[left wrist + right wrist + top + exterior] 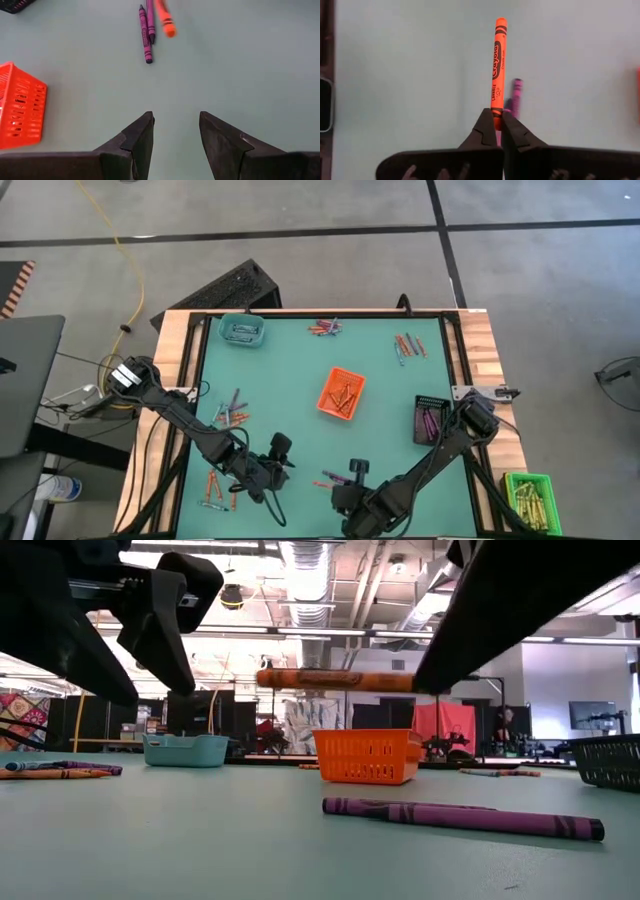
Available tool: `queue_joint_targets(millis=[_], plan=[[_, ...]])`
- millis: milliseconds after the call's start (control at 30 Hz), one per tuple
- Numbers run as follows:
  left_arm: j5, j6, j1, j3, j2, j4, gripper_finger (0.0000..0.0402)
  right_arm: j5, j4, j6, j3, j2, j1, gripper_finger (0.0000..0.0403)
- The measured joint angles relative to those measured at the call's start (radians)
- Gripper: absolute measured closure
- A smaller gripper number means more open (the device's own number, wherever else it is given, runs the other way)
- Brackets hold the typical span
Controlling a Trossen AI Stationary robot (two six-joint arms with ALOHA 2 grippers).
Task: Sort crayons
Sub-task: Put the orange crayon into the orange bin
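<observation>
Crayons remain scattered over the green worktop (290, 370); some already lie in the orange slatted tray (341, 393). Right tool (498, 120) — clamped on an orange wax crayon (498, 65), lifted clear. Left tool (176, 131) — spread, empty, nearby.

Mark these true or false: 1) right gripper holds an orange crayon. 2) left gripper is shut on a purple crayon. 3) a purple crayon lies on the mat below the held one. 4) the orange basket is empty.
1) True: the right gripper is shut on the orange crayon, lifted off the mat.
2) False: the left gripper is open and empty.
3) True: a purple crayon lies flat on the mat.
4) False: the orange basket already has crayons in it.
</observation>
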Motion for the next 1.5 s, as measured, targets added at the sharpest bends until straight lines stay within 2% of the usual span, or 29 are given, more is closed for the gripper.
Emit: queue_joint_targets(millis=[300,567,833,967,1300,1500], plan=[[0.046,-0.042,-0.008,0.000,0.002,0.028,0.0253,0.030,-0.321,0.010,0.079,-0.001,-0.041,0.0402],[0.050,-0.040,-0.035,0.000,0.002,0.108,0.0253,0.053,-0.585,-0.095,0.129,-0.001,-0.120,0.0402],[0.043,-0.078,-0.056,0.000,0.004,0.137,0.0253,0.107,-0.752,-0.347,0.185,-0.002,-0.222,0.0402],[-0.004,-0.108,-0.079,0.001,0.022,0.154,0.0253,0.125,-0.784,-0.509,0.202,-0.003,-0.275,0.0402],[-0.052,-0.201,-0.139,0.000,0.256,0.387,0.0253,0.155,-0.796,-0.863,0.201,-0.003,-0.385,0.0402],[-0.115,-0.245,-0.168,0.000,0.312,0.517,0.0253,0.151,-0.796,-1.051,0.201,-0.003,-0.437,0.0402]])
